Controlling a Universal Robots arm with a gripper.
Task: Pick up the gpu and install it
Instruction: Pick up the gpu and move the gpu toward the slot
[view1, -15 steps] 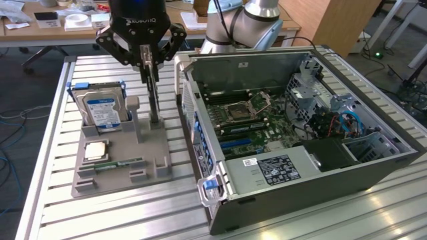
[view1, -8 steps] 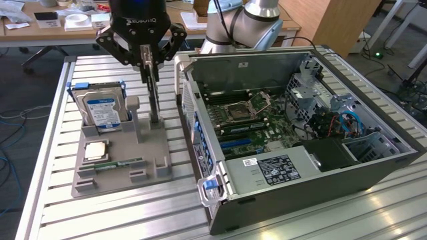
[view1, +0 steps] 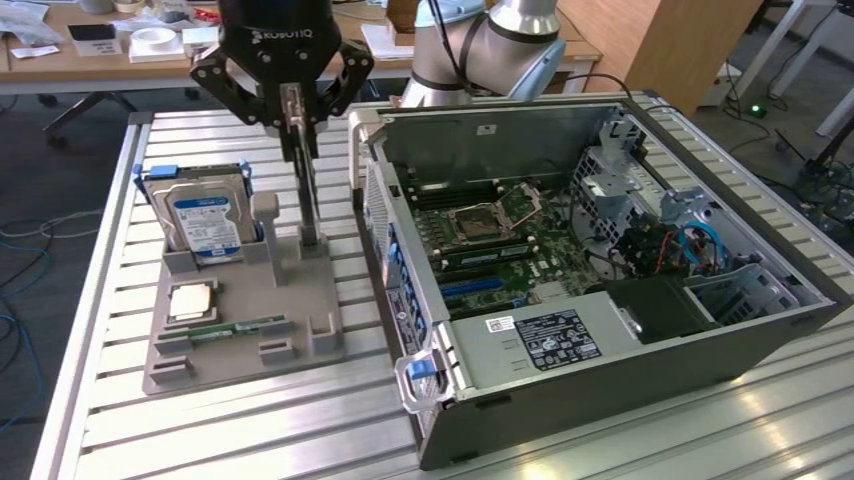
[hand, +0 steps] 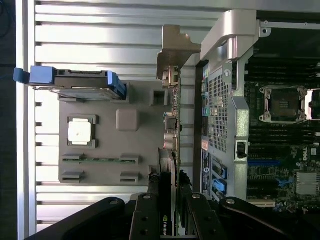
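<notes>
Gripper (view1: 296, 125) is closed on the gpu (view1: 307, 190), a thin flat card held on edge. Black fingers (hand: 150, 200) clamp both faces at one end. The card hangs upright over the grey moulded holder tray (view1: 240, 350) on the slatted aluminium table (view1: 267, 420). Its lower end is at the tray's slotted post; can't tell if it's clear of the slot. In the wrist view, the card's silver metal end bracket (hand: 175, 47) is at the end away from the gripper. The hard drive with a blue-white label (view1: 203, 215), square silver CPU chip (view1: 191, 298) and narrow green RAM stick (view1: 240, 327) sit in the tray. The open grey PC case (view1: 601, 330) lies just beside the tray, green motherboard (view1: 494, 240) exposed.
</notes>
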